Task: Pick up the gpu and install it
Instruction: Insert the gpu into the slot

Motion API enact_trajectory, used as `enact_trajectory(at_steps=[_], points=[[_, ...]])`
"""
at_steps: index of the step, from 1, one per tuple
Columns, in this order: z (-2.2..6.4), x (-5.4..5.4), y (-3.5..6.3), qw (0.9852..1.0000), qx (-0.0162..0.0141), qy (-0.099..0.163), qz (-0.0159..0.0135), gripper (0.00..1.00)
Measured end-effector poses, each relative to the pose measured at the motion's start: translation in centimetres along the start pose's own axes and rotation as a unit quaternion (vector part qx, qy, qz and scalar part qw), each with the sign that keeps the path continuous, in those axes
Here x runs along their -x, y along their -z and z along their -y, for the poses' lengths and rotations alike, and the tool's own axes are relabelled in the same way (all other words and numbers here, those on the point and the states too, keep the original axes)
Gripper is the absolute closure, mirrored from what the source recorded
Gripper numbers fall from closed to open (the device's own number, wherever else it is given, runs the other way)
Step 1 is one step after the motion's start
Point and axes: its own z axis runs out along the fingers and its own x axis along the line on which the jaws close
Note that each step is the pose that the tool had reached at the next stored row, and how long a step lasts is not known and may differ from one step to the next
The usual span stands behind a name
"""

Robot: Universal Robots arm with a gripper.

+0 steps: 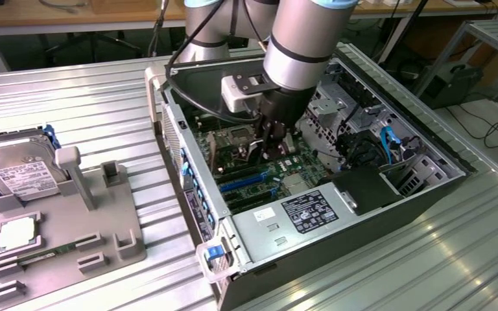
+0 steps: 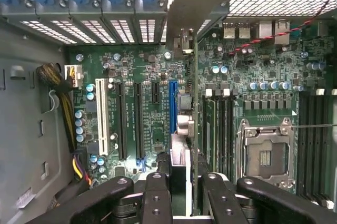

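Tray on counter, exterior view's left: hard drive with white label (print too small to read) standing at its far end, pale chip nearer.

Open PC case at centre: green motherboard inside, blue slot, white slot, empty CPU socket; power supply with black label, unreadable.

End effector inside case above motherboard, pinching gpu edge-on, bracket toward case's rear wall; card hangs over slots, just beside blue one.
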Motion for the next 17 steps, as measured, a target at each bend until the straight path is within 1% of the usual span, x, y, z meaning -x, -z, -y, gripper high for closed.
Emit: enact_trajectory(at_steps=[3, 6, 10, 11, 12, 14, 17], points=[[-0.03, -0.4, -0.21, 1.0000, 0.0000, 0.000, 0.0000, 0.72], [-0.27, -0.5, -0.71, 1.0000, 0.0001, 0.000, 0.0000, 0.72], [-0.37, -0.6, -1.42, 1.0000, 0.0003, 0.000, -0.0001, 0.72], [-0.39, -0.6, -1.70, 1.0000, 0.0003, 0.000, -0.0005, 0.72], [-0.40, -0.6, -1.91, 1.0000, 0.0002, 0.000, -0.0030, 0.72], [-0.40, -0.6, -2.19, 1.0000, 0.0004, 0.000, -0.0036, 0.72], [-0.48, -0.6, -2.24, 1.0000, 0.0004, 0.000, -0.0038, 0.72]])
